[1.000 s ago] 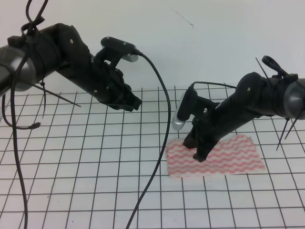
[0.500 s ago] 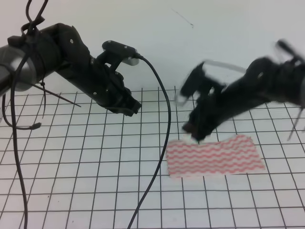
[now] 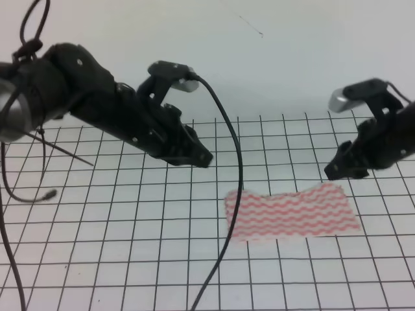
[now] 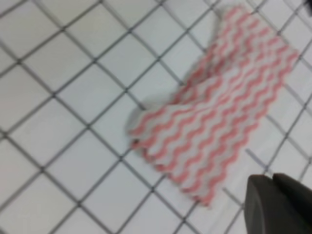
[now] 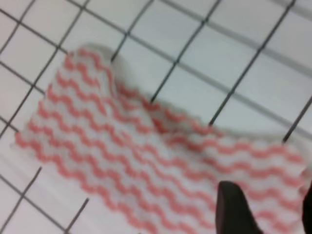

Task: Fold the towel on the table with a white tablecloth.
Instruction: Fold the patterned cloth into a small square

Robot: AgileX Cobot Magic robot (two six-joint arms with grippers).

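The towel (image 3: 292, 214), white with pink-red wavy stripes, lies flat on the white tablecloth (image 3: 130, 246) right of centre, its far edge slightly rumpled. My left gripper (image 3: 202, 159) hovers up and to the left of it, fingers together and holding nothing. In the left wrist view the towel (image 4: 219, 107) lies ahead of the dark fingers (image 4: 273, 204). My right gripper (image 3: 334, 172) hangs just above the towel's far right corner, clear of the cloth. The right wrist view looks down on the towel (image 5: 146, 151), and the striped cloth shows in the gap between the fingers (image 5: 234, 209).
The grid-marked table (image 3: 97, 194) stretches across the whole view, with a plain white wall (image 3: 272, 58) behind it. A black cable (image 3: 230, 214) hangs from the left arm and crosses in front of the towel's left edge. More loose cables (image 3: 26, 194) dangle at the far left.
My right gripper lifted off the middle of the towel and swung up and to the right. The left arm moved right and lower, closer to the towel. The towel stayed flat.
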